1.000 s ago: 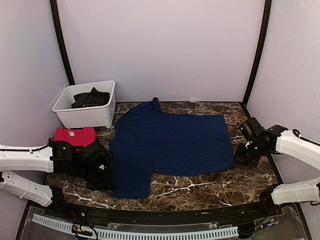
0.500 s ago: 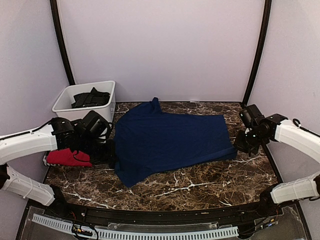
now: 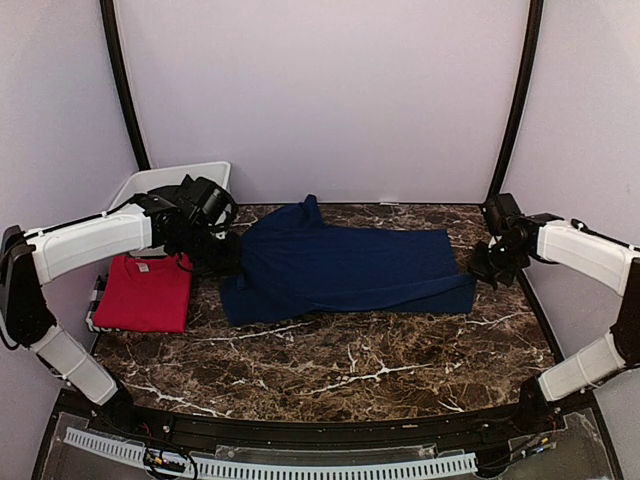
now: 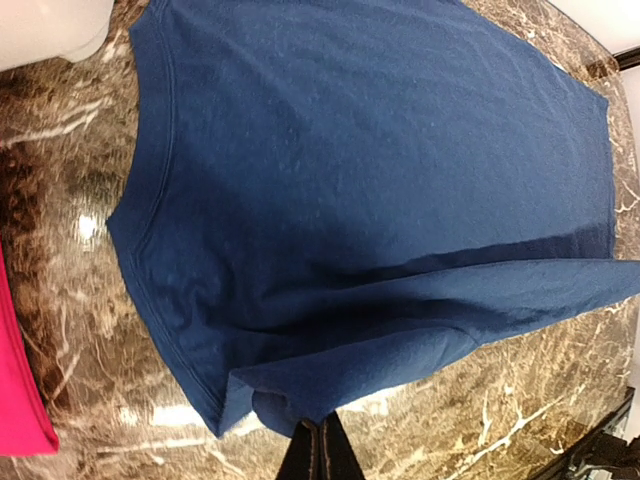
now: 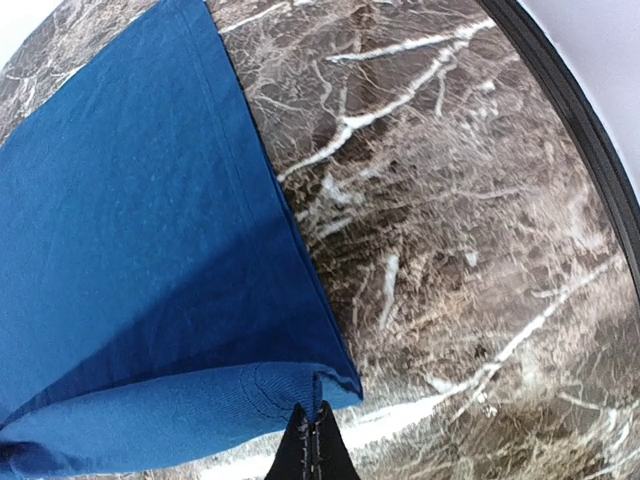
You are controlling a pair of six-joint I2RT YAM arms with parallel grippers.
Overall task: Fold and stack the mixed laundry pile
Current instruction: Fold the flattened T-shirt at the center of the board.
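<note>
The navy blue T-shirt (image 3: 345,265) lies across the back of the marble table, its near half lifted and folding back over the rest. My left gripper (image 3: 228,262) is shut on its left near edge, seen in the left wrist view (image 4: 320,432) with the navy cloth (image 4: 380,200) above it. My right gripper (image 3: 478,275) is shut on the shirt's right near corner, seen in the right wrist view (image 5: 316,420) with the shirt (image 5: 140,250). The folded red T-shirt (image 3: 146,290) lies flat at the left. Dark garments (image 3: 170,196) sit in the bin, mostly hidden by my left arm.
The white plastic bin (image 3: 140,183) stands at the back left behind my left arm. Dark frame posts (image 3: 515,110) stand at the back corners. Bare marble (image 3: 350,360) fills the table's front half. A black rim (image 5: 575,110) runs along the right edge.
Both grippers have carried the shirt's near edge toward the back, folding it over. My left arm has moved back toward the bin and uncovered the red T-shirt, which now lies flat.
</note>
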